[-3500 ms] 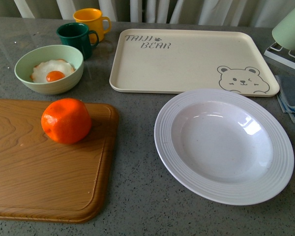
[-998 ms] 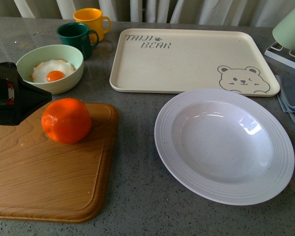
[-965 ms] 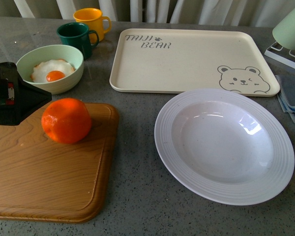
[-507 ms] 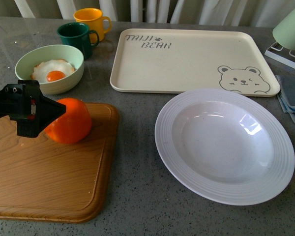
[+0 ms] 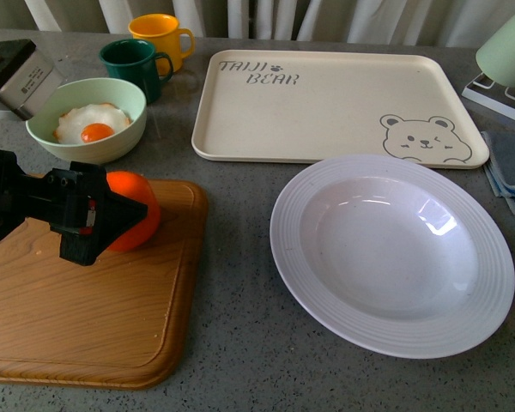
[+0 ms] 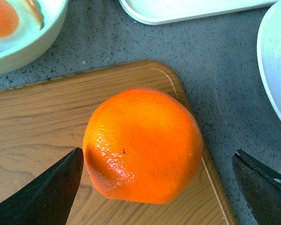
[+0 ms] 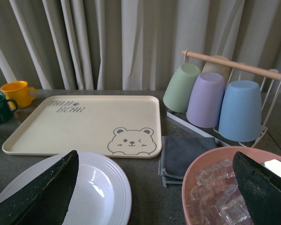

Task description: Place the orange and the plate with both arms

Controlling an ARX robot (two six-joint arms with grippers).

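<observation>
The orange (image 5: pixel 140 199) rests on the far right part of a wooden cutting board (image 5: pixel 69 309). My left gripper (image 5: pixel 112 219) is open and has come in from the left, hiding much of the fruit in the front view. In the left wrist view the orange (image 6: pixel 143 145) lies between the two black fingers (image 6: pixel 47 192) without touching either. The white ridged plate (image 5: pixel 285 232) sits empty on the grey table to the right. My right gripper (image 7: pixel 155 157) is open and empty, held above the table with the plate (image 7: pixel 98 197) below one finger. It does not show in the front view.
A cream bear tray (image 5: pixel 326 103) lies behind the plate. A pale green bowl (image 5: pixel 112 146) with a fried egg, a green mug (image 5: pixel 133 64) and a yellow mug (image 5: pixel 159 34) stand at the back left. A pink bowl of ice cubes (image 7: pixel 196 183), a grey cloth (image 7: pixel 182 152) and racked cups (image 7: pixel 210 98) are at the right.
My left gripper has moved in from the left edge and to the right, and its open fingers now straddle the orange. The orange and plate have not moved.
</observation>
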